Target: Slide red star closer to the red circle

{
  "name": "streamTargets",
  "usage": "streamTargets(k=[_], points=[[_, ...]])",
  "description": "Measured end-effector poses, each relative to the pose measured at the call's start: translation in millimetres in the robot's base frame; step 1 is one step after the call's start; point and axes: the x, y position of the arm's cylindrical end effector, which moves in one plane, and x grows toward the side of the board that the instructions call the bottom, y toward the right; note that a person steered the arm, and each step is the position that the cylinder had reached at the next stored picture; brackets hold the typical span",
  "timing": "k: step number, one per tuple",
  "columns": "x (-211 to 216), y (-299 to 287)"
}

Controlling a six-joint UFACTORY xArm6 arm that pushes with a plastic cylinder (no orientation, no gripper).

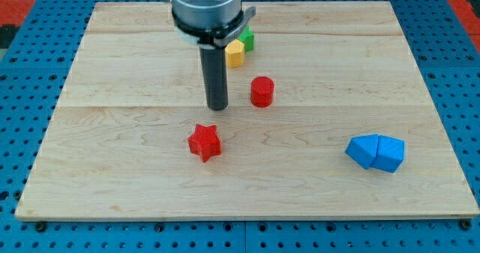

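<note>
The arm ends in a wide, round, grey metal collar with a darker band around its lower rim and a small grey bracket jutting from its right side in the view. Below that hangs a straight, smooth, dark cylindrical rod, narrower than the collar. The rod keeps one width all the way down to my tip (217,107), which is flat and blunt.

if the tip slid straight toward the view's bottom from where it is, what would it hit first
Probably the red star. My tip sits just above it in the view and slightly right, so it might only clip the star's right edge. The red circle lies off to the right, out of that line.
</note>
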Motion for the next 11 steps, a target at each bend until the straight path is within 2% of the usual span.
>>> streamTargets(k=[1,2,3,5,6,7,9,10,11], points=[[-17,54],[-3,152],[13,176],[57,-32],[57,-115],[109,-128],[98,-3],[100,-1],[133,-8]])
